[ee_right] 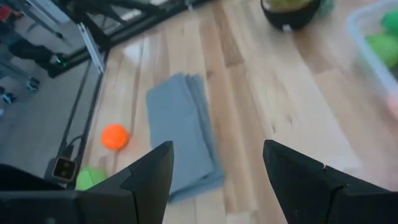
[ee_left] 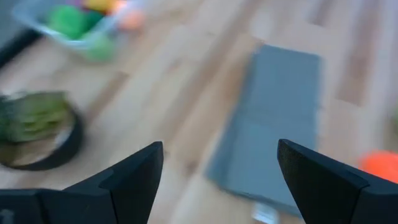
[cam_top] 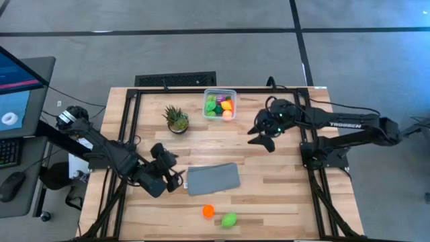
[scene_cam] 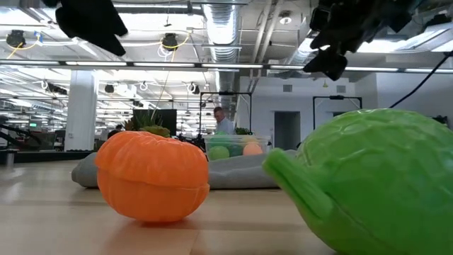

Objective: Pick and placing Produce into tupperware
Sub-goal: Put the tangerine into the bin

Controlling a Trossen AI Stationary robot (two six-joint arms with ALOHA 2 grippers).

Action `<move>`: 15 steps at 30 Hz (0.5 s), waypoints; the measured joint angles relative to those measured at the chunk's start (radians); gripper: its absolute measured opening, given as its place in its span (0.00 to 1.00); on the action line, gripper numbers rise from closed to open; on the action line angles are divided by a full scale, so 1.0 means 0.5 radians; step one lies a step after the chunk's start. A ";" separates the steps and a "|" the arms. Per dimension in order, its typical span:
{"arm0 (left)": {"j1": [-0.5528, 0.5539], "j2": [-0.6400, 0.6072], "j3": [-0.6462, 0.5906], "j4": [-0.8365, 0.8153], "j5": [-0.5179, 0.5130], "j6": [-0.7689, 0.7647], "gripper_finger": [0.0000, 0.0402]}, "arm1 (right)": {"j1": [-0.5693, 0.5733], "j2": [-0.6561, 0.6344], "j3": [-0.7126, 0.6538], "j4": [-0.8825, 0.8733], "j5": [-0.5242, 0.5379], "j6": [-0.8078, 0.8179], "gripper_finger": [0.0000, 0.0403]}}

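Both jaws are seen parted and empty. The orange fruit (cam_top: 208, 211) and green fruit (cam_top: 229, 220) near the table (cam_top: 282, 195) edge could be knocked off by a careless approach.

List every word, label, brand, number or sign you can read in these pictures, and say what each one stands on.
"TROSSEN": white letters on the right arm, high view.
Screen at the table's left: coloured shapes, any text too small to read.
Small white tag on the grey cloth, left wrist view: too blurred to read.
Nothing else readable on the tub, toy produce or plant.
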 joint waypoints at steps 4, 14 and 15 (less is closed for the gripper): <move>-0.019 0.000 0.000 0.202 0.249 0.249 0.76 | 0.131 -0.025 0.000 -0.083 0.109 0.062 0.67; 0.013 0.099 0.003 0.597 0.716 0.821 0.76 | 0.394 -0.029 0.000 -0.080 0.234 0.248 0.67; 0.022 0.146 0.003 0.660 0.786 0.867 0.76 | 0.419 -0.029 0.000 -0.079 0.238 0.272 0.67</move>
